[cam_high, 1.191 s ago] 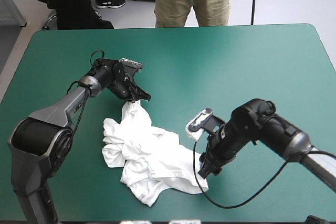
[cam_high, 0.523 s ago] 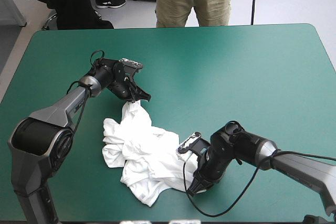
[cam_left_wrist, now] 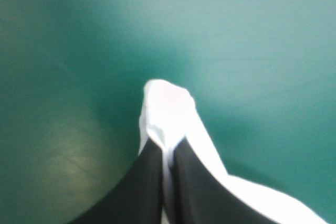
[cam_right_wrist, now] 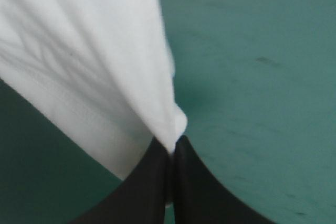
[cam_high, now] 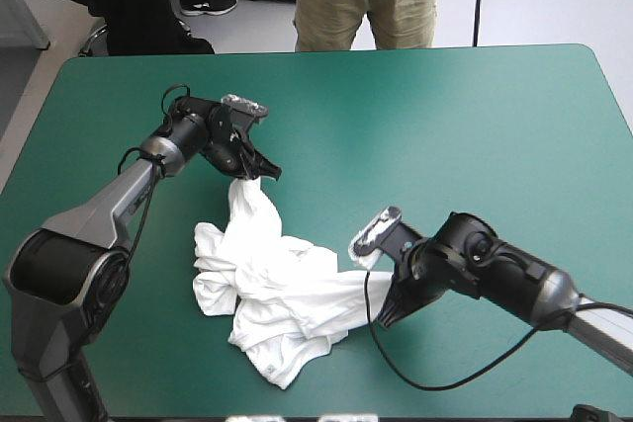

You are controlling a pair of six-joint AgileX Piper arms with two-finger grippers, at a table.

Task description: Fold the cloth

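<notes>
Left gripper (cam_high: pixel 261 174) clamps T-shirt (cam_high: pixel 282 289) corner, shifted toward 11 o'clock. Right gripper (cam_high: pixel 384 317) clamps hem, dragged toward 1 o'clock. White crumpled heap now stretched.

White T-shirt (cam_high: pixel 282 294) sits as a crumpled heap on the teal-green desk (cam_high: pixel 475 126), toward the near-left part; one tongue of cloth stretches away to the left gripper (cam_high: pixel 259 175), pinched in its jaws; another fold pulls taut to the right gripper (cam_high: pixel 388 313), pinched there too; the middle lies in rumpled folds.
</notes>
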